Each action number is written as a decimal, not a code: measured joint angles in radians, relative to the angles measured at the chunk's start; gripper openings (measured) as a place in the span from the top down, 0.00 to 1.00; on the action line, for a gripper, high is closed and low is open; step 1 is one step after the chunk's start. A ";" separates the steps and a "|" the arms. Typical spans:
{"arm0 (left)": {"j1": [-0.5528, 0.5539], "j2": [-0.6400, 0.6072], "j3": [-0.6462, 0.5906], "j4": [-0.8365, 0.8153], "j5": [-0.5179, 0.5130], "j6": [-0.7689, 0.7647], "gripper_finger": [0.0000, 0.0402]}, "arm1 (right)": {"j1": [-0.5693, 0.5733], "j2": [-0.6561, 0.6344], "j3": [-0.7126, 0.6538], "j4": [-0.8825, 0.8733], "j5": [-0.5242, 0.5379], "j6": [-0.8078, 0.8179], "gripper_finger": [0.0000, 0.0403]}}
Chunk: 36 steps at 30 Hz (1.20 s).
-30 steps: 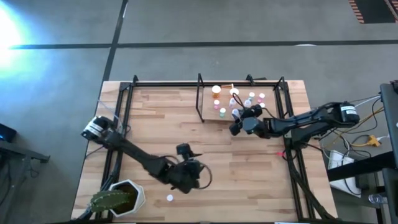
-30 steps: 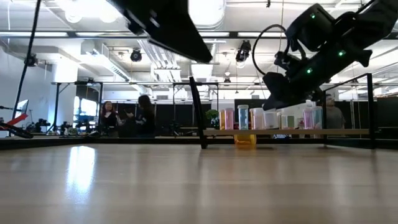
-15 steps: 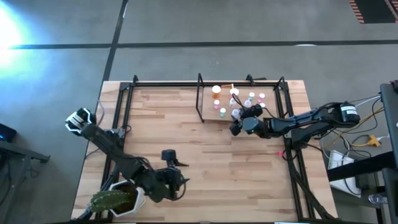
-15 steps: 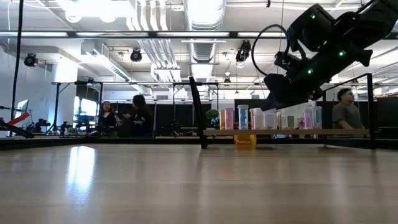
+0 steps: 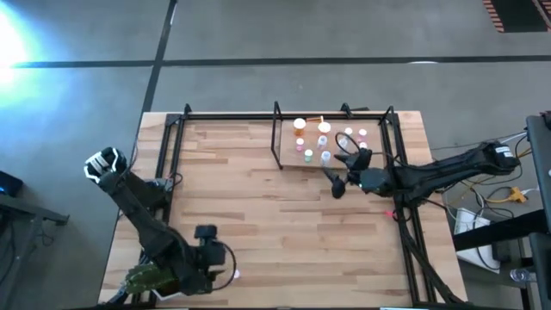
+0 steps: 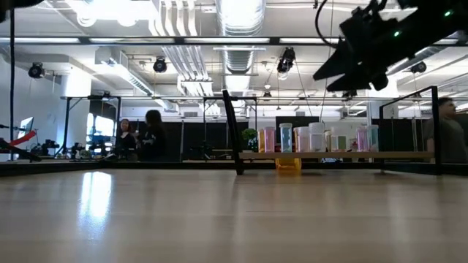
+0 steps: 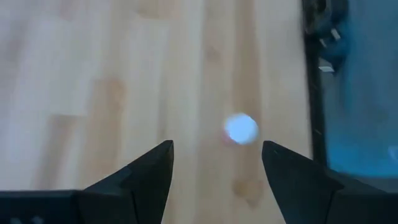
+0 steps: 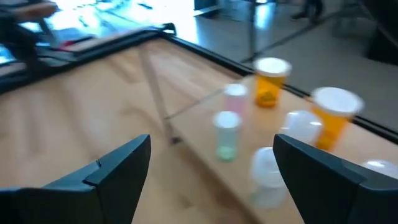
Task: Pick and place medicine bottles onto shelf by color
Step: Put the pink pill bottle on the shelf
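white-capped bottle on tabletop, ahead of open left jaws

Wooden table with shelf of medicine bottles, cactus pot, stray bottle.

Glossy wood tabletop, light-wood shelf

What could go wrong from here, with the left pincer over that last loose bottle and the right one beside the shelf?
1. The loose bottle sits near the table's front edge, beside the cactus pot; a nudge from the open left pincer might roll it off.
2. The bottles on the shelf stand close together; the open right pincer, just beside them, might topple one if it swings back.
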 joint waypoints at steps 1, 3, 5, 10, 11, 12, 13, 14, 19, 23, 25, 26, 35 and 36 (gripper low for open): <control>-0.006 0.016 -0.005 0.020 0.023 -0.005 0.43 | 0.028 -0.008 0.000 0.002 0.000 0.001 0.18; -0.013 0.054 -0.008 0.053 0.056 -0.005 0.43 | 0.080 -0.016 0.000 0.009 0.012 0.011 0.18; -0.014 0.094 -0.008 0.098 0.066 0.012 0.44 | 0.130 -0.019 0.000 0.007 0.037 0.026 0.18; 0.005 0.177 -0.008 0.197 0.073 0.100 0.49 | 0.236 -0.014 0.000 0.008 0.134 0.044 0.18; 0.013 0.189 -0.008 0.208 0.079 0.112 0.51 | 0.253 -0.012 0.000 0.008 0.150 0.044 0.18; 0.019 0.198 -0.008 0.217 0.082 0.119 0.52 | 0.269 -0.011 0.000 0.007 0.162 0.044 0.18; 0.025 0.206 -0.006 0.217 0.085 0.119 0.54 | 0.283 -0.011 0.000 0.007 0.174 0.044 0.18; 0.032 0.215 -0.005 0.216 0.084 0.120 0.55 | 0.296 -0.011 0.000 0.007 0.181 0.044 0.18; 0.056 0.230 -0.004 0.219 0.107 0.125 0.61 | 0.342 -0.012 0.000 0.007 0.206 0.052 0.18; 0.062 0.243 -0.004 0.219 0.127 0.128 0.63 | 0.366 -0.011 0.000 0.008 0.207 0.058 0.18; 0.062 0.250 -0.004 0.219 0.131 0.129 0.63 | 0.376 -0.011 0.000 0.007 0.207 0.059 0.18; 0.063 0.253 -0.004 0.221 0.132 0.129 0.63 | 0.380 -0.011 0.000 0.007 0.208 0.059 0.18; 0.069 0.259 0.002 0.228 0.133 0.129 0.63 | 0.395 -0.011 0.000 0.007 0.207 0.068 0.18; 0.070 0.259 0.002 0.227 0.140 0.129 0.63 | 0.401 -0.012 0.000 0.007 0.207 0.070 0.18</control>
